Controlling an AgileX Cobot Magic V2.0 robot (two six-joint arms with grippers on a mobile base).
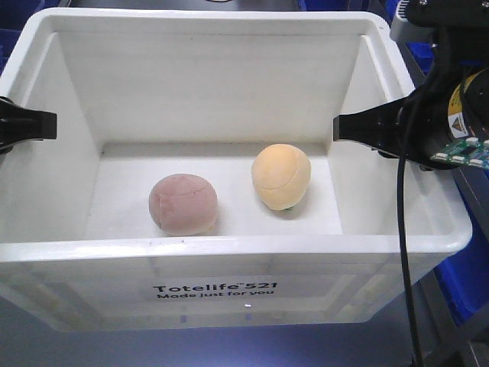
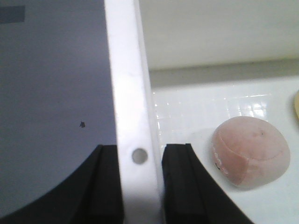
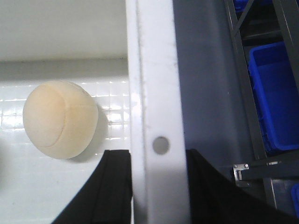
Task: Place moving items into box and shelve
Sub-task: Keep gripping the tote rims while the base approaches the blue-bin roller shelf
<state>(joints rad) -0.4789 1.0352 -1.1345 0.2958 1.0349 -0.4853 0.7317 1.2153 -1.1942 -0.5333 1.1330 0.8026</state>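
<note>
The white box, printed "Totelife 521", fills the front view. Both moving items lie on its floor: the pink plush ball toward the front left and the yellow-orange egg-shaped one to its right. My left gripper is shut on the left rim, one finger inside the wall and one outside, with the pink ball on the floor well below the inner finger. My right gripper is shut on the right rim in the same way, and the yellow ball sits just inside it.
Blue plastic bins stand to the right of the box, on a grey metal rack beside its right wall. A grey surface lies outside the left wall. A black cable hangs from my right arm.
</note>
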